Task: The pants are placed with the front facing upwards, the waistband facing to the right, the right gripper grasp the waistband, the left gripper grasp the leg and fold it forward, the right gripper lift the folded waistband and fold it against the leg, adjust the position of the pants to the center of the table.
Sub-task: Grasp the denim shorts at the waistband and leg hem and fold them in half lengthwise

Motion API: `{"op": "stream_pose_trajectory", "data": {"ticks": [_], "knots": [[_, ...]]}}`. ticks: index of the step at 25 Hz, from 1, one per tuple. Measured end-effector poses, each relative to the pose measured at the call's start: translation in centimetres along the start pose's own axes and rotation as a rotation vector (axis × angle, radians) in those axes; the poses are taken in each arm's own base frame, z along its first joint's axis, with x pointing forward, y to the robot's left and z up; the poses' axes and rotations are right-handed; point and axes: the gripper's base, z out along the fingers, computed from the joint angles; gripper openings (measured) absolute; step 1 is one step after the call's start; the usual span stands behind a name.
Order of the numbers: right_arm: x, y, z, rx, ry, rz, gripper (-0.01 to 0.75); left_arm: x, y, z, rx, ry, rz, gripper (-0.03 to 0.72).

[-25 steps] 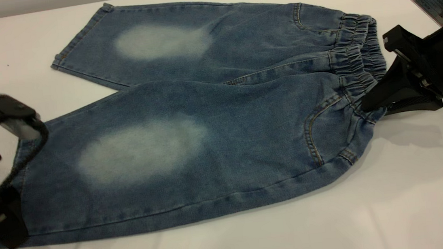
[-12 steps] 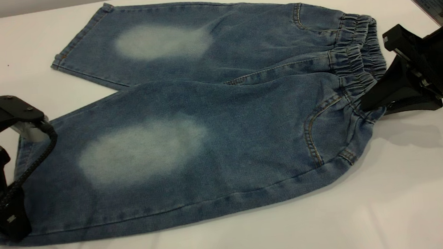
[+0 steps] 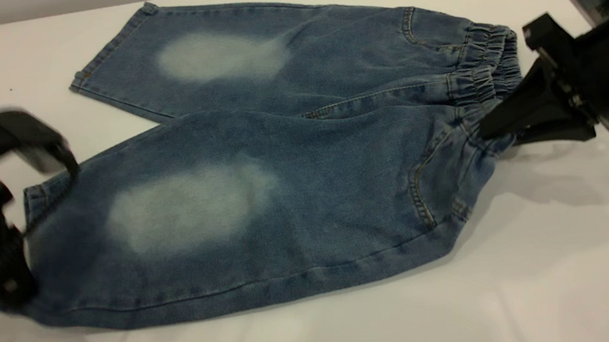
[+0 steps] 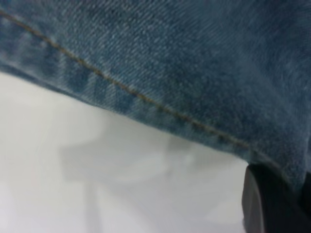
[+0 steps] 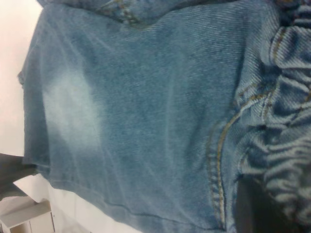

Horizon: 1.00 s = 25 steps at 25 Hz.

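The pants [image 3: 258, 158] lie front-up on the white counter [image 3: 544, 282], both legs spread. The right hand [image 3: 488, 130] reaches in low, pinched onto the ruched waistband [image 3: 487, 67], denim bunched just ahead of it. The left hand [image 3: 11, 288] sits clamped on the near leg's hem corner, tilted over the fabric

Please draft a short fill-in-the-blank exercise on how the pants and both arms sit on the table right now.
1. The right pincer is shut on the gathered ____ of the pants.
2. The left pincer is at the hem of the near ____.
3. Each thigh carries a pale ____ patch.
4. The pants lie on a ____ table.

Missing words: waistband; leg; oval; white
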Motion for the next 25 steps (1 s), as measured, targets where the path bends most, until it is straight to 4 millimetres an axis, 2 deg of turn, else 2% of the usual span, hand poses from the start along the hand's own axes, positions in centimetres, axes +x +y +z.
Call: {"op": "stream_pose_trajectory", "data": {"ticks": [5,10,13,16,18,21,25], "knots": [[1.1,1.4,-1.6,0.003,0.021,-0.018,0.05,0.7,0.0,-3.2,-0.058,-0.071,0.001,0.047],[4.7,2.2,-3.3,0.012,0.05,0.003,0.05,2.5,-1.3,-6.5,-0.093,-0.13,-0.061,0.047],[6.7,2.7,-4.3,0.013,0.057,0.002,0.05,3.6,-1.9,-9.4,-0.144,-0.176,-0.1,0.047],[7.5,3.2,-5.0,0.009,0.047,0.012,0.051,4.3,-1.7,-11.7,-0.261,-0.244,-0.124,0.047],[7.6,3.4,-5.1,-0.003,0.041,0.057,0.051,4.5,-1.3,-12.6,-0.33,-0.277,-0.173,0.047],[7.3,3.6,-5.1,-0.029,0.006,0.155,0.051,4.1,-0.2,-13.1,-0.413,-0.289,-0.22,0.047],[6.3,3.9,-5.2,-0.075,-0.093,0.332,0.052,1.2,2.2,-13.1,-0.486,-0.339,-0.236,0.047]]}}
